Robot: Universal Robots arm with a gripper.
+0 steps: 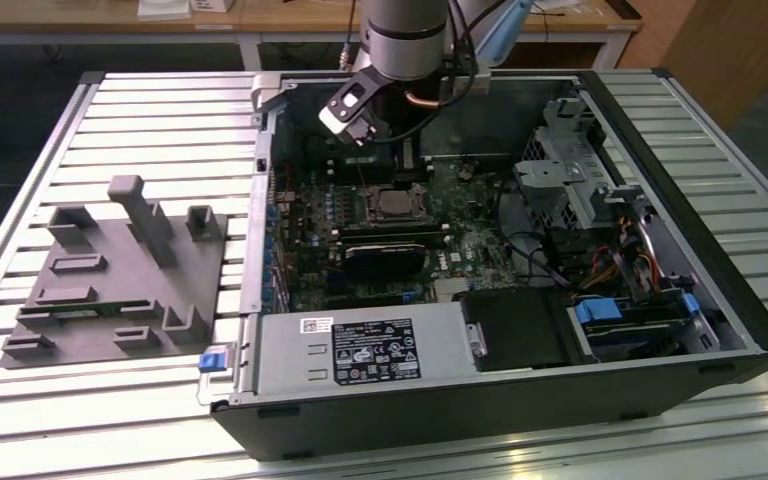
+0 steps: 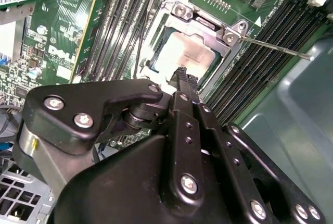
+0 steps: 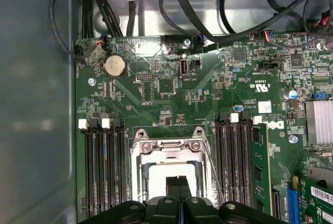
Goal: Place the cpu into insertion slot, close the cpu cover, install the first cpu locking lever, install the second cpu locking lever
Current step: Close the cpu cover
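An open black computer case [image 1: 491, 420] lies on its side on a ribbed aluminium table [image 1: 117, 420]. A grey moulded fixture [image 1: 117, 270] sits beside it on the exterior view's left. Nearest that camera, a silver power supply [image 1: 357, 350] fills the case's front corner, with a blue-tabbed drive bay [image 1: 631, 320] beside it.

Deeper inside, the green circuit board [image 3: 171, 94] lies flat on the case floor. The insertion slot [image 1: 373, 203] sits near the board's middle, flanked on two sides by banks of long black memory slots [image 3: 231, 161]. The cpu [image 2: 182, 54] rests flat in the slot with its dull metal top facing up. Being square, it shows no long axis. The cpu cover [image 2: 205, 23] lies down over the chip, framing it through its window.

A thin locking lever [image 2: 276, 47] juts away from a corner of the cover, its length slanting across the memory slots. The gripper [image 2: 182, 74] hangs just above the chip, its black fingers [image 3: 174, 185] pressed together with nothing between them.

Beyond the socket, a coin battery [image 3: 115, 66] sits on the board under looping black cables [image 3: 208, 5]. The grey arm [image 1: 404, 35] drops in from the case's far side. Behind it stand pale wooden benches [image 1: 291, 20] on a dark floor.
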